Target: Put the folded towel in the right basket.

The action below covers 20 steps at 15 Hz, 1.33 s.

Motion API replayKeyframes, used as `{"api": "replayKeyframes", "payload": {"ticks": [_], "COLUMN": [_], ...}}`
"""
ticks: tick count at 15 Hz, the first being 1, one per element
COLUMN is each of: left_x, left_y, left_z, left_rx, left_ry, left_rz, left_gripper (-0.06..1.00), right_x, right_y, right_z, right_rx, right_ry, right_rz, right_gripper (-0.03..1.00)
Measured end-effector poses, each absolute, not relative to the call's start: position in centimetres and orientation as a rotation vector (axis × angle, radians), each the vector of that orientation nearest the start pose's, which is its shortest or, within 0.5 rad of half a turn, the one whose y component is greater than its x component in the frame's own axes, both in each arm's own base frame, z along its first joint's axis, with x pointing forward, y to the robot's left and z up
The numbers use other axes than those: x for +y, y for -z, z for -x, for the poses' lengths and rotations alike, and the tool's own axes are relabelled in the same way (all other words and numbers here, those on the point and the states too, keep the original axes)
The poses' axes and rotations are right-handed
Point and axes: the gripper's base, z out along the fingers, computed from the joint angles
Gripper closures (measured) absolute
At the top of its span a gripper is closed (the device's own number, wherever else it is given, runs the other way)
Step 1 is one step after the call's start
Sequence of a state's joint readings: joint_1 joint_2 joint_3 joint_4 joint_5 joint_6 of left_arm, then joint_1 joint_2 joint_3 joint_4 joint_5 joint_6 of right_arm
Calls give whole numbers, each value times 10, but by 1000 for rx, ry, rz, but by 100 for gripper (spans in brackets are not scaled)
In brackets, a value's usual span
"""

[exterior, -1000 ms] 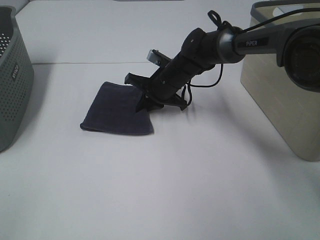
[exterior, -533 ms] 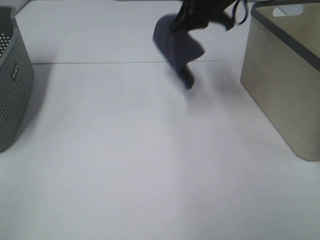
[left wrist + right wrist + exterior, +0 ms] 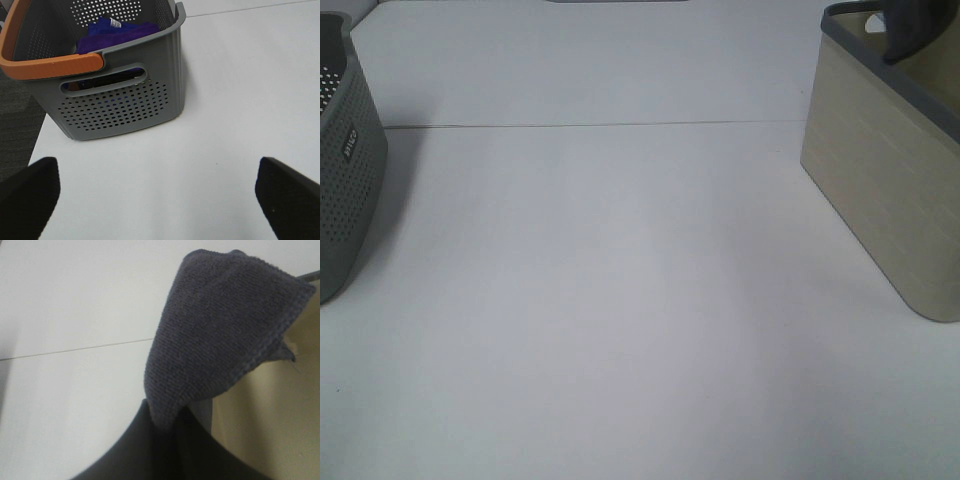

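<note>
The folded dark grey towel hangs at the top right edge of the exterior view, over the near rim of the beige right basket. In the right wrist view my right gripper is shut on a corner of the towel, which hangs in front of the basket's beige wall. The right gripper itself is out of the exterior view. My left gripper is open and empty; its fingertips show dark at the picture's corners, above the white table.
A grey perforated basket stands at the table's left edge. In the left wrist view this basket has an orange handle and holds a purple cloth. A seam line crosses the white table.
My right gripper has lifted the towel off the middle of the table and carried it up and to the right, over the right basket. The arm has left the exterior view.
</note>
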State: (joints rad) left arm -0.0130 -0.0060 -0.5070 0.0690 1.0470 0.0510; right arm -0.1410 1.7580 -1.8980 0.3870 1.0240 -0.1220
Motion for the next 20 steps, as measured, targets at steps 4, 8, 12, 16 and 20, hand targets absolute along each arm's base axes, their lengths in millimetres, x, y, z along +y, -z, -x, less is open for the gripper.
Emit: {"api": "replayKeyframes", "payload": {"ticks": [4, 8, 12, 16, 20], "left_x": [6, 6, 6, 6, 6], "left_y": [-280, -280, -280, -280, -280], "left_z": [6, 6, 6, 6, 6], "left_rx": [2016, 2016, 2016, 2016, 2016], "left_ry": [-108, -108, -108, -109, -110], "left_rz": [-61, -61, -61, -61, -61], "left_gripper": [-5, -5, -5, -5, -5], "right_x": [-55, -65, -67, -45, 2], "right_y": [-403, -371, -367, -365, -371], "right_z": [-391, -401, -397, -398, -396], "right_rx": [2363, 2521, 2581, 2617, 2617], "right_ry": [-214, -126, -97, -120, -41], "right_rz": [-153, -205, -195, -108, -41], "right_gripper": [90, 53, 4, 1, 1]}}
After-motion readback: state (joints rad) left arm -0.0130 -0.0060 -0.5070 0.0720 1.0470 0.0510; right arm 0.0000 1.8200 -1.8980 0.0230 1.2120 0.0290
